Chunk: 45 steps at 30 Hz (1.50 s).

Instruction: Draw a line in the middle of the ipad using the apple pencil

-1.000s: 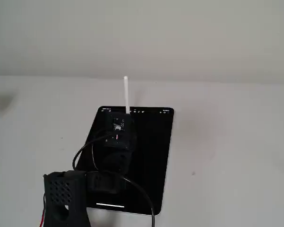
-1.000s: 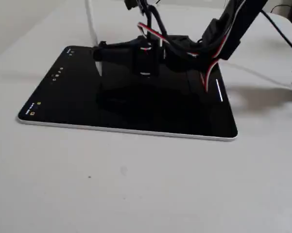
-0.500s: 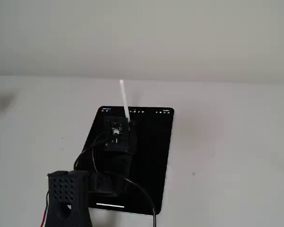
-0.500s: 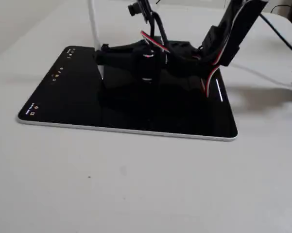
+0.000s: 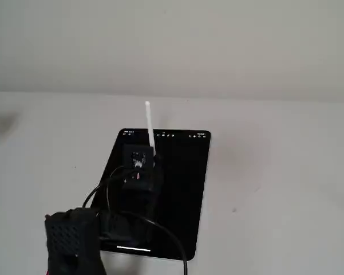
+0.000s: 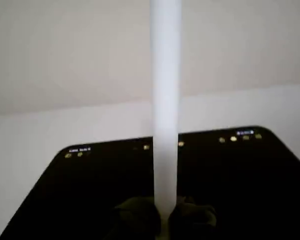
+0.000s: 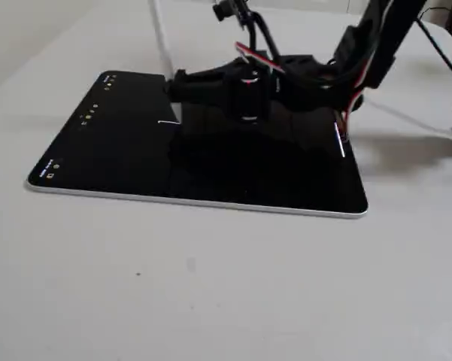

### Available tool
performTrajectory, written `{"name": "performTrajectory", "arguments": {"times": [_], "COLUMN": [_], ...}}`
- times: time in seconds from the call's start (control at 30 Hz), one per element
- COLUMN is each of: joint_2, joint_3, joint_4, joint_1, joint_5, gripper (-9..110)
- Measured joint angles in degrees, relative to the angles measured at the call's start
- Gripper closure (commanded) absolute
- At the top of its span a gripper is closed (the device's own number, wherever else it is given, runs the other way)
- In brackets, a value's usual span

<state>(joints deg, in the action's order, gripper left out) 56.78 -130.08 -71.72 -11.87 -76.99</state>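
Observation:
The iPad (image 5: 183,189) lies flat on the white table with its screen black; small toolbar icons line its far edge. It also shows in the wrist view (image 6: 80,195) and in the side fixed view (image 7: 113,162). My gripper (image 5: 142,156) hovers low over the screen's upper left part, shut on the white Apple Pencil (image 5: 149,123), which stands nearly upright. In the wrist view the pencil (image 6: 165,100) runs up the middle from the dark fingers (image 6: 140,215). In the side fixed view the gripper (image 7: 177,85) holds the pencil (image 7: 159,30), and a short white mark (image 7: 168,121) shows on the screen below it.
The arm's black body and cables (image 5: 74,240) cover the iPad's near left corner. A white bar (image 7: 338,141) glows at the iPad's near edge. A wall rises behind the table. Bare white table (image 5: 275,189) surrounds the iPad.

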Motion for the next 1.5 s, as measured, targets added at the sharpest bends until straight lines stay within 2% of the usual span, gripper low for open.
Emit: {"name": "performTrajectory", "arguments": {"times": [0.9,1.5], "joint_2": [18.98,19.60], "joint_3": [-26.72,-27.86], "joint_4": [1.23,1.23], "joint_1": [-2.29,-2.37], "joint_5": [4.39,4.75], "gripper": [102,102]}}
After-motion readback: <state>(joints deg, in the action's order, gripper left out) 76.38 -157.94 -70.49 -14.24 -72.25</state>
